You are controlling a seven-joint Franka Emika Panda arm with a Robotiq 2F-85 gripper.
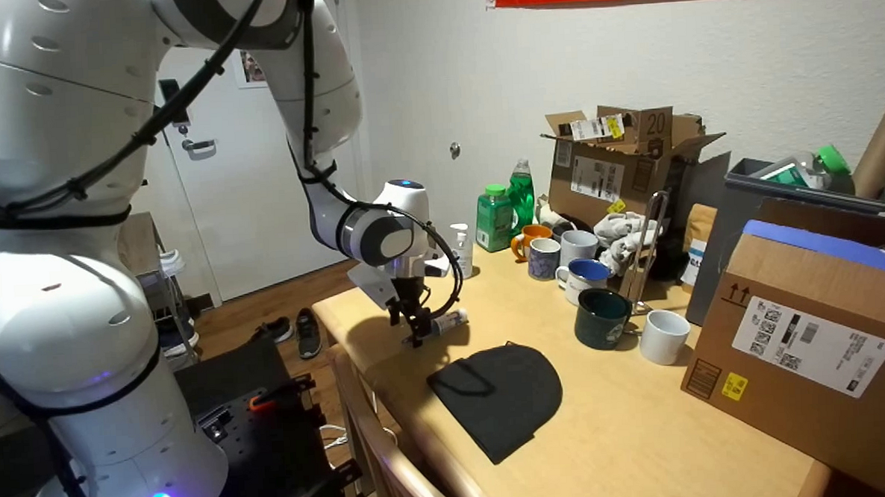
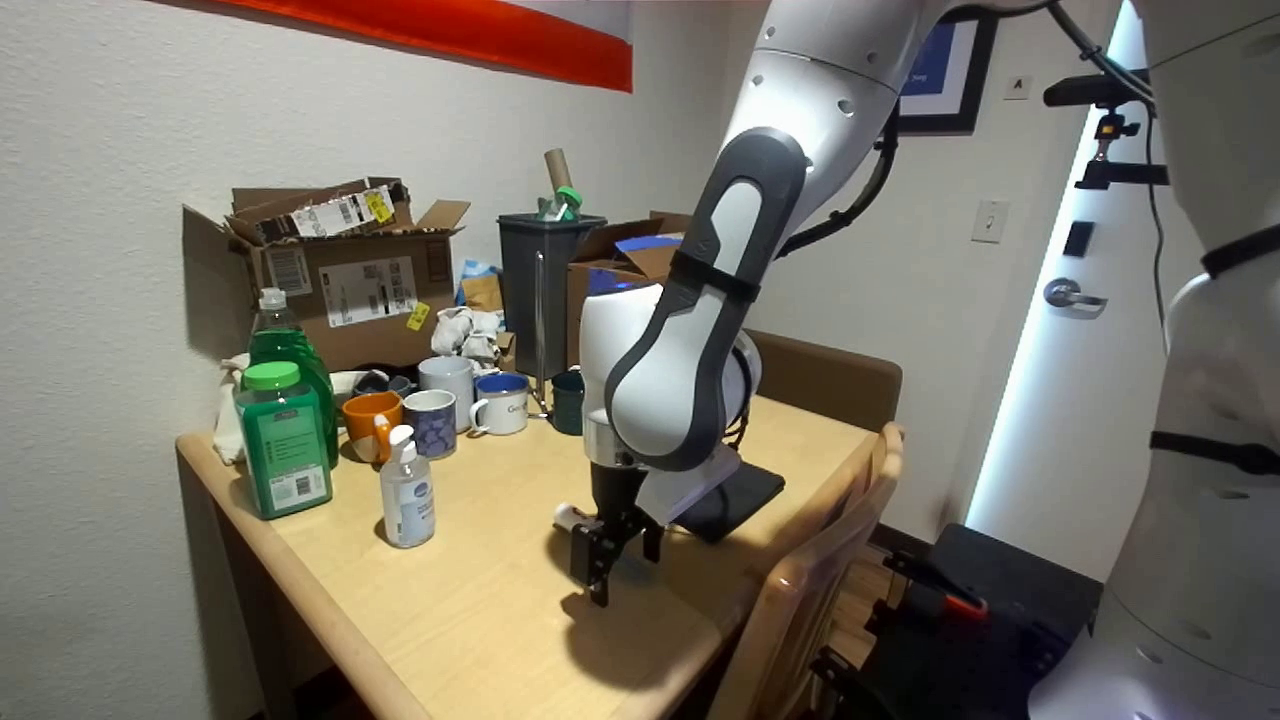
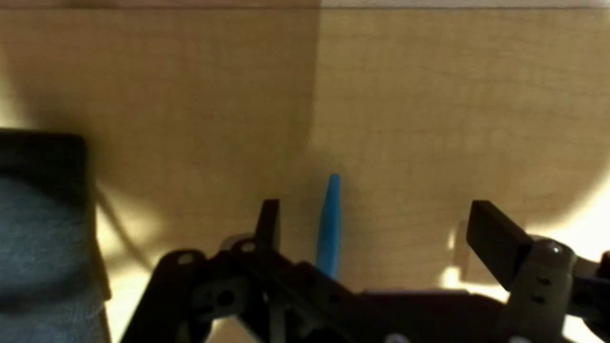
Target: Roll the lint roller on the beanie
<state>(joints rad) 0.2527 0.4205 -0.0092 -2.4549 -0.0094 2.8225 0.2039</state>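
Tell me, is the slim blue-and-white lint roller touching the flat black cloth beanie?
Apart. An exterior view shows a strip of pale wooden table between the lint roller and the beanie.

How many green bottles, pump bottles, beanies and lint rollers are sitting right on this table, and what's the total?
Green bottles: 2
Pump bottle: 1
Beanie: 1
Lint roller: 1
Total: 5
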